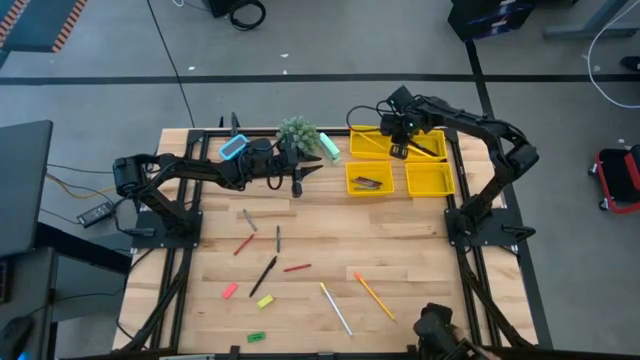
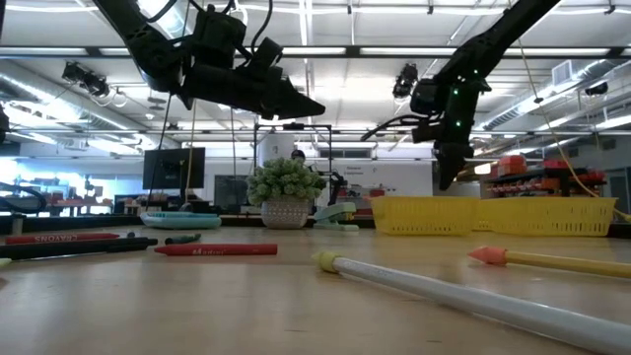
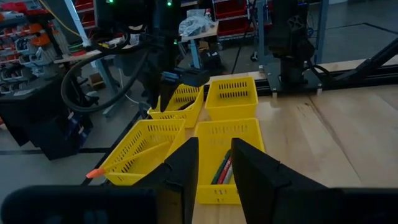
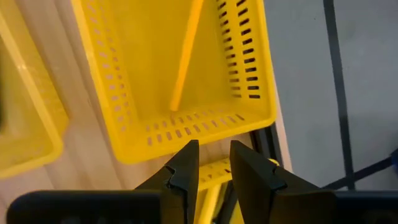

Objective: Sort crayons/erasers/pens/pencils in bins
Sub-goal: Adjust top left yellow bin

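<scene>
Four yellow bins [image 1: 400, 162] stand at the table's far right. The far left one [image 4: 186, 74] holds an orange pencil [image 4: 185, 56]. The near left one [image 3: 227, 165] holds dark and red sticks. My right gripper [image 1: 402, 150] hangs over the far bins, pointing steeply down, open and with nothing in it [image 4: 213, 167]. My left gripper [image 1: 297, 180] hovers left of the bins, nearly level, also open with nothing in it [image 3: 214, 165]. Red crayons [image 1: 296, 268], dark pens [image 1: 263, 275], small erasers [image 1: 230, 291] and two pencils [image 1: 374, 296] lie flat on the near table.
A potted plant [image 1: 298, 135], a blue calculator [image 1: 233, 148] and a pale green object [image 1: 330, 148] sit at the far edge, beside my left arm. The near right bin [image 1: 430, 180] shows nothing inside. Bare wood lies between the bins and the scattered sticks.
</scene>
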You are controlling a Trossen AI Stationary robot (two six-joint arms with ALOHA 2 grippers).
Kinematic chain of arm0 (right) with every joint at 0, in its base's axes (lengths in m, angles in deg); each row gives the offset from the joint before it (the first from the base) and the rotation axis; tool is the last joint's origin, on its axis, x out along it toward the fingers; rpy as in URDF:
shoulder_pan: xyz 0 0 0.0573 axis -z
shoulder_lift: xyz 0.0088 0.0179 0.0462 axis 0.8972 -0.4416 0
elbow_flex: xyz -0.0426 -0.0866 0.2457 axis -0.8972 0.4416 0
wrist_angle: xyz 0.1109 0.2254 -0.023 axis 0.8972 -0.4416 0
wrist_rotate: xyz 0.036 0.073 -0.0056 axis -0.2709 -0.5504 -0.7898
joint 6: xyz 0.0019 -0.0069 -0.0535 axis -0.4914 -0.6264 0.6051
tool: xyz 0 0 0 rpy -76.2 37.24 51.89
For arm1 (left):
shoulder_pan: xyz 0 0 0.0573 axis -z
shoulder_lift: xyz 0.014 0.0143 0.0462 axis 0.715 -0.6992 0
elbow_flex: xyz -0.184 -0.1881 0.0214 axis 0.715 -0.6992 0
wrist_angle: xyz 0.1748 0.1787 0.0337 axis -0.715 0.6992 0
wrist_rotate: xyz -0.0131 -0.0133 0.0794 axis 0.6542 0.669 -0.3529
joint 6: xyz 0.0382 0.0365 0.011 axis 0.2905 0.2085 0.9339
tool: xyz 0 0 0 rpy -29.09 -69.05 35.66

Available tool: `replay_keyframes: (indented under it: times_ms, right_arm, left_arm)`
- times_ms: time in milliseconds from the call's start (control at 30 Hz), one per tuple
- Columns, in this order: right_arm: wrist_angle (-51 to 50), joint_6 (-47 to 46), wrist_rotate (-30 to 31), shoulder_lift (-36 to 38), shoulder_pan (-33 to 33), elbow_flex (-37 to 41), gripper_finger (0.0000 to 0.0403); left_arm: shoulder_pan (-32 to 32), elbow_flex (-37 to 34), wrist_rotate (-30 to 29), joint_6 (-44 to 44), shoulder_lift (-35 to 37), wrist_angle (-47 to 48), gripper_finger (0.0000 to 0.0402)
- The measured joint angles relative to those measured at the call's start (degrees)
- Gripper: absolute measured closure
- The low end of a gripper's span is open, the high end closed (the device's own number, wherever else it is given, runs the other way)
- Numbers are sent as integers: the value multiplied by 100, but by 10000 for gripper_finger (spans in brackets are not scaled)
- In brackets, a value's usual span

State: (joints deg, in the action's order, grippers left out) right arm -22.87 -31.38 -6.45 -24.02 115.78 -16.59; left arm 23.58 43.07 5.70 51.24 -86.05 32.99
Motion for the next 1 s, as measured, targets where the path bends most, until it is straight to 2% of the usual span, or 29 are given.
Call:
replay_keyframes:
  times_ms: [300,400,600,767,1000]
  right_arm:
    - [23,448,-2,0,212,4,306]
    - [170,491,-175,0,333,29,306]
    - [623,578,-445,2,307,484,306]
    - [834,393,-175,0,174,761,306]
    - [694,152,-94,3,118,531,306]
  left_arm:
    - [0,0,-1,0,0,0,296]
    - [7,0,0,0,0,0,296]
    - [7,0,0,-2,0,0,296]
    - [7,0,-2,-2,0,-2,296]
    - [7,0,-2,-2,2,-4,297]
